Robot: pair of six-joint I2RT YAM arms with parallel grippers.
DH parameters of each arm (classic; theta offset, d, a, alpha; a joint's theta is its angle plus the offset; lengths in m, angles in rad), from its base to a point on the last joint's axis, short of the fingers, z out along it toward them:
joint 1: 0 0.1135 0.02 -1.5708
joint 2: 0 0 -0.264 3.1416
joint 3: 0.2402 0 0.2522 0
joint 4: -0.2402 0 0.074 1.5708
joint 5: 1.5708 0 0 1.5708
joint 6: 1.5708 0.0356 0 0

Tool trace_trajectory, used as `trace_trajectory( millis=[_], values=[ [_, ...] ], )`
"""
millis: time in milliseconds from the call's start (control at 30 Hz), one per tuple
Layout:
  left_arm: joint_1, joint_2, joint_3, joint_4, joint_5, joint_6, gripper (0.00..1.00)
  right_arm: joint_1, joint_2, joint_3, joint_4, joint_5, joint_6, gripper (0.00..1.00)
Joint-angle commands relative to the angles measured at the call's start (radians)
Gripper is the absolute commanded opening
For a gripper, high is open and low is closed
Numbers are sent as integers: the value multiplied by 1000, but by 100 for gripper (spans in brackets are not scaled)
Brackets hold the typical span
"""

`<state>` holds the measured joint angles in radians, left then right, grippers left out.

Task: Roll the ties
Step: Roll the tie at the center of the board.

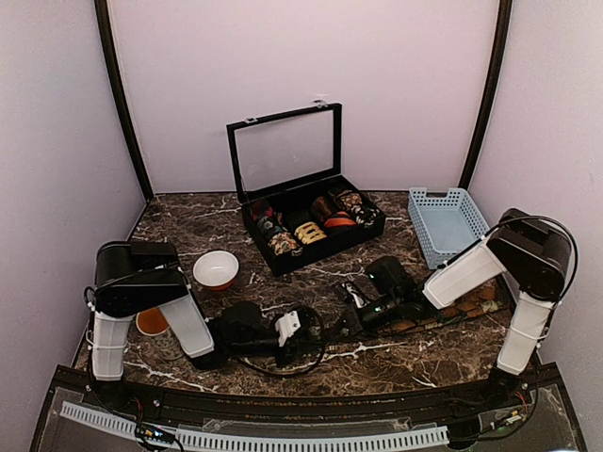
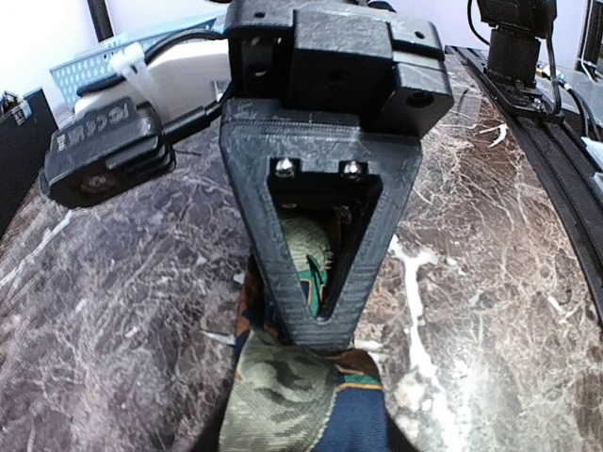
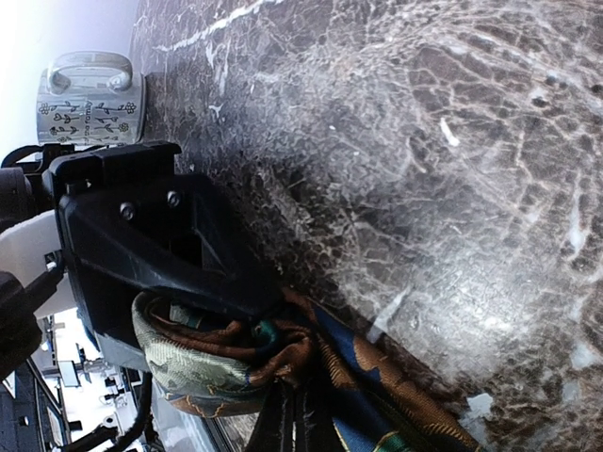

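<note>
Necktie [image 2: 300,407] lies bunched on the marble table [image 2: 490,282], near its front edge. Your right gripper [image 2: 317,330] is clamped fully closed on it. Your left gripper [image 3: 259,299] covers the folded fabric, and you cannot tell how far it is open.

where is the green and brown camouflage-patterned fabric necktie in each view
top external: the green and brown camouflage-patterned fabric necktie lies right of centre, towards the front.
left wrist: necktie at bottom centre, running off the bottom edge.
right wrist: necktie at the bottom, left of centre, bunched.
shared landmark: the dark marbled table top, in all three.
</note>
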<state>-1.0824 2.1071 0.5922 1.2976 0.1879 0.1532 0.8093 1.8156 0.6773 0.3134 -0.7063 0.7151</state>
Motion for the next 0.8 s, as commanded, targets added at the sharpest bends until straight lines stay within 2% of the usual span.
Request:
trace_trajectory(
  millis=[0,167,267,400,600,767],
  values=[
    [2,-59,6,-148,-23,5,27,-5,3,-15,-69,36,-11,2],
    [2,-187,0,-460,-20,-19,19,-7,-113,-5,-129,91,-56,22],
    [2,-241,34,-693,-30,-30,19,-6,-161,-3,-127,71,-45,36],
    [1,-264,92,-872,-35,-65,19,10,-180,8,-63,27,20,48],
    [2,-248,147,-965,-34,-89,20,48,-112,71,-93,28,26,50],
    [1,-232,166,-974,-20,-86,21,48,-76,91,-98,45,16,44]
  ],
)
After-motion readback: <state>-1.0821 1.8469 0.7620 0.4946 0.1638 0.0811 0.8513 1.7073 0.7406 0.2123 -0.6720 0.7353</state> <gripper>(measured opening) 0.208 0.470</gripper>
